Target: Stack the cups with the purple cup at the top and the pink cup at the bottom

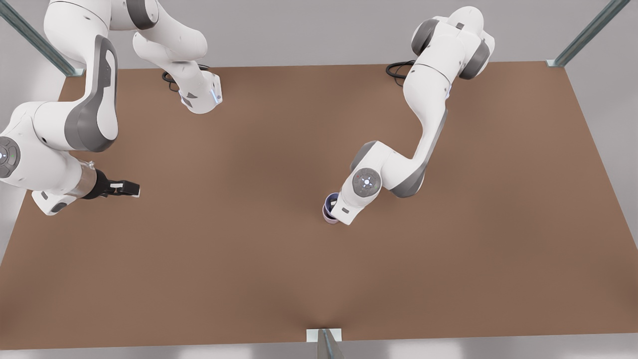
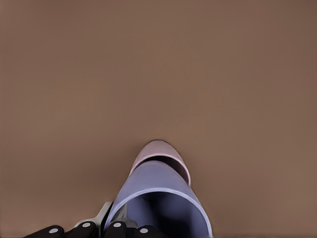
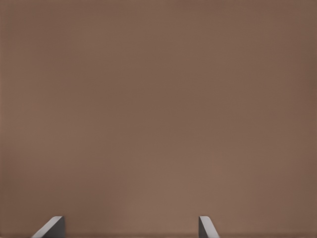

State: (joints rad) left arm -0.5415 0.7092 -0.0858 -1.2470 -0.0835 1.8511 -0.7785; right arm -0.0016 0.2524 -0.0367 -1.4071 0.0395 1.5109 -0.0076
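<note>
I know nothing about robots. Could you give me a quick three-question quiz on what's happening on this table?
1. True or false: the purple cup is nested in the pink cup.
2. Which pincer is at the cups? A) the left pincer B) the right pincer C) both
3. Fill in: the right pincer waits over the bare table at the front view's left, with its fingers ____.

Key: 1 true. 2 A. 3 open.
</note>
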